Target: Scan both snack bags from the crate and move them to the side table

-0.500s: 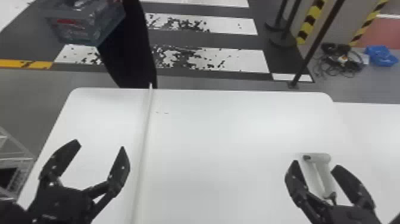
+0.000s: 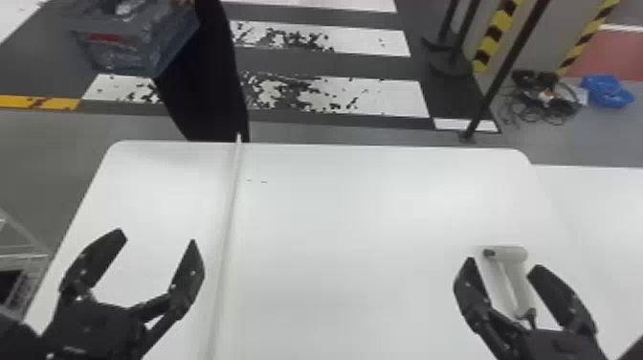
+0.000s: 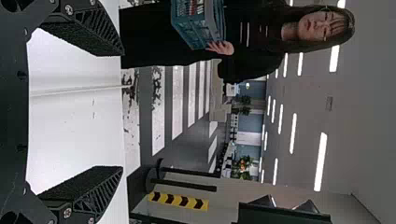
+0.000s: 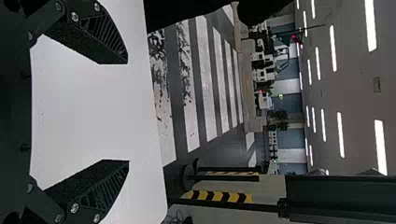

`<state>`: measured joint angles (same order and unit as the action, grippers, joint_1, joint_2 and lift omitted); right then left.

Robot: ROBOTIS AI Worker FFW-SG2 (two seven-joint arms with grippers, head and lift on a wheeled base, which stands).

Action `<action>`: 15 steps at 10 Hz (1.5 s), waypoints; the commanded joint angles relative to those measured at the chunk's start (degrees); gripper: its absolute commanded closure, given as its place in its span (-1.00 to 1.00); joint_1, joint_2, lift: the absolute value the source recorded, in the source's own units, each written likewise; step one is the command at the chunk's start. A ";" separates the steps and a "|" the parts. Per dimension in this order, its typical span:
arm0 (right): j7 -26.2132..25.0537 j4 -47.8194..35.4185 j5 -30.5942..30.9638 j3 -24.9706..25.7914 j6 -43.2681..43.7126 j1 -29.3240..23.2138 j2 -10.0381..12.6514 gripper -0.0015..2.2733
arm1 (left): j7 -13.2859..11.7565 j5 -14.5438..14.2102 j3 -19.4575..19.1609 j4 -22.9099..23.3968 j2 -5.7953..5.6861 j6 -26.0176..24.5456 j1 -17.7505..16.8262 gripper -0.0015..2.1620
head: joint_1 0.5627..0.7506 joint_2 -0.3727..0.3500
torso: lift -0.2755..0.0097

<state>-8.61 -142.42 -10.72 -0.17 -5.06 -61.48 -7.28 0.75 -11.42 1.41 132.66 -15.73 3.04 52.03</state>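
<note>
Beyond the far left edge of the white, round-cornered table, a person in dark clothing holds up a blue-grey plastic crate, one hand against it; its contents are too blurred to tell apart. Over the table's near left part, the black two-fingered left gripper is spread wide, holding nothing. Over the near right, the matching right gripper is also parted and empty. Between its fingers in the head view shows a white, round-headed device with a slim handle, ungripped.
</note>
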 commanded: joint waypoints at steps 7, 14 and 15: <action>0.00 -0.32 -0.09 0.00 0.00 -0.22 -0.02 -0.84 | -0.58 -0.80 -0.36 0.14 0.09 -0.02 0.09 -0.87 | 0.41 -0.15 | 0.73; 0.00 -0.23 -0.62 0.00 -0.18 -0.22 -0.02 -0.84 | 1.18 -0.36 -0.44 -1.35 0.00 4.38 0.26 -0.88 | 0.41 -0.09 | 0.73; 0.00 -0.23 -0.70 -0.09 -0.18 -0.22 -0.02 -0.84 | 0.56 -0.36 -0.53 -1.35 0.00 3.68 0.26 -0.88 | 0.41 -0.09 | 0.73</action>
<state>-8.61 -142.65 -11.35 -0.20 -5.23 -61.70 -7.30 1.42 -11.78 0.92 131.31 -15.72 7.02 52.29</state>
